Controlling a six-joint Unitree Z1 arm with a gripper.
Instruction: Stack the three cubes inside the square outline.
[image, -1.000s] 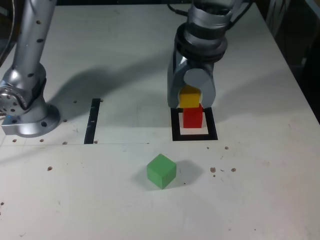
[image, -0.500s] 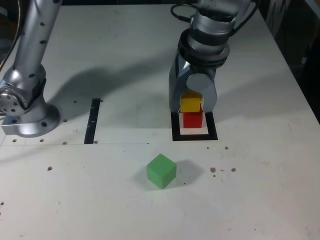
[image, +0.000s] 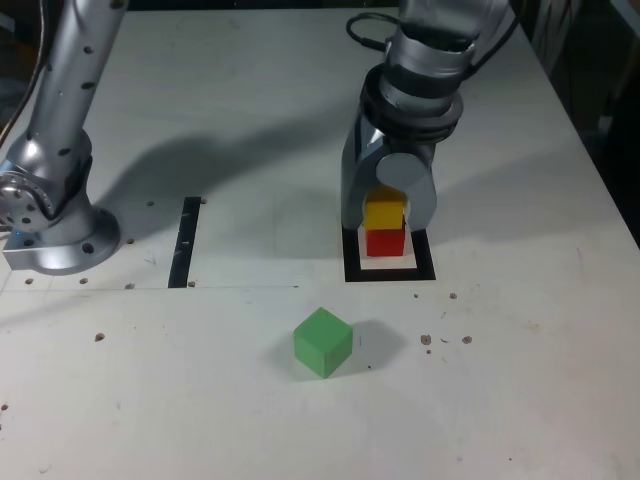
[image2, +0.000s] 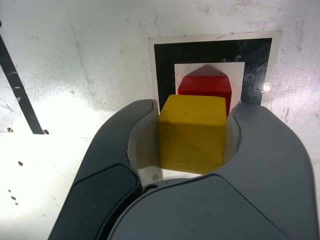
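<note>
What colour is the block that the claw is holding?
Yellow. The yellow cube sits between the jaws of the gripper; the wrist view shows it best.

Silver-grey metal arm (image: 62, 110) with small dark screw holes along its tube, rising from a rounded silver base. Ribbed black collar above a dark grey gripper (image: 385, 213) with smooth, curved shells and a pale round disc; black cables behind.

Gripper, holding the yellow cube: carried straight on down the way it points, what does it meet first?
Probably the red cube in the square outline: the gripper holds the yellow cube right above it, possibly already touching.
</note>
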